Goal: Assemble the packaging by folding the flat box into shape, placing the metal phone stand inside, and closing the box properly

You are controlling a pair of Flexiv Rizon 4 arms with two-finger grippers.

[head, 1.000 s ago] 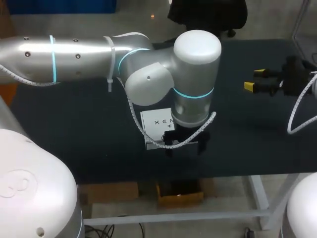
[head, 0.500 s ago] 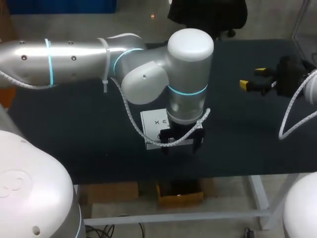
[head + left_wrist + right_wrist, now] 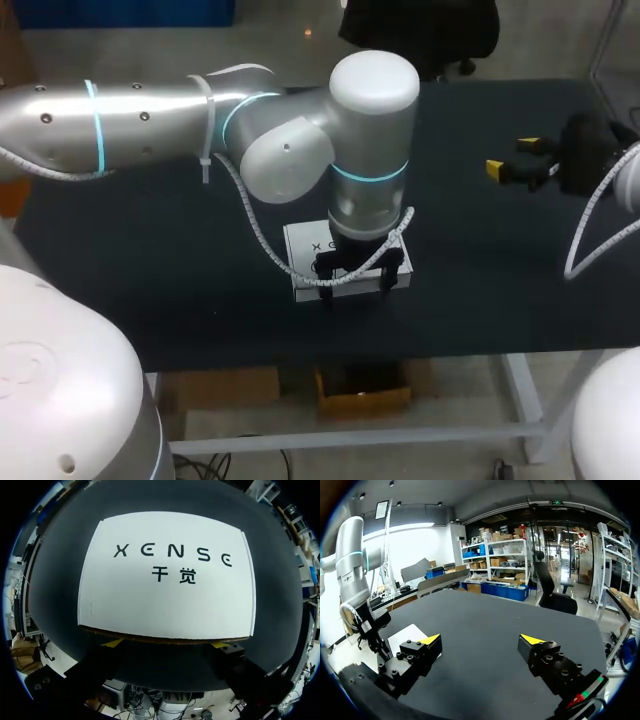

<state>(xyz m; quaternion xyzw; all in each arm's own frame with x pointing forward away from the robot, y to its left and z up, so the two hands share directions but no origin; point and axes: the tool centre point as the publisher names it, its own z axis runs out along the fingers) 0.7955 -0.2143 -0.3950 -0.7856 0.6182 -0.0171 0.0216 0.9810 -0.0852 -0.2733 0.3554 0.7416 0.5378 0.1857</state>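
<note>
Seen from overhead, the left arm (image 3: 150, 120) stretched from the left edge to the centre of the frame. The left gripper (image 3: 355, 285) stood at the near edge of the flat white box (image 3: 303, 247) on the dark table (image 3: 150, 260). That view showed its fingers. The left wrist view showed them set wide apart, yellow fingertips (image 3: 112, 643) peeking from under the box's edge. At upper right, well apart, the right gripper (image 3: 512, 165) hung with fingers spread, clasping nothing.

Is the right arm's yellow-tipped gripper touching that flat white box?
Apart. The head view shows the right gripper well off to the side of the flat white cardboard box, with a wide stretch of dark table between them.
</note>
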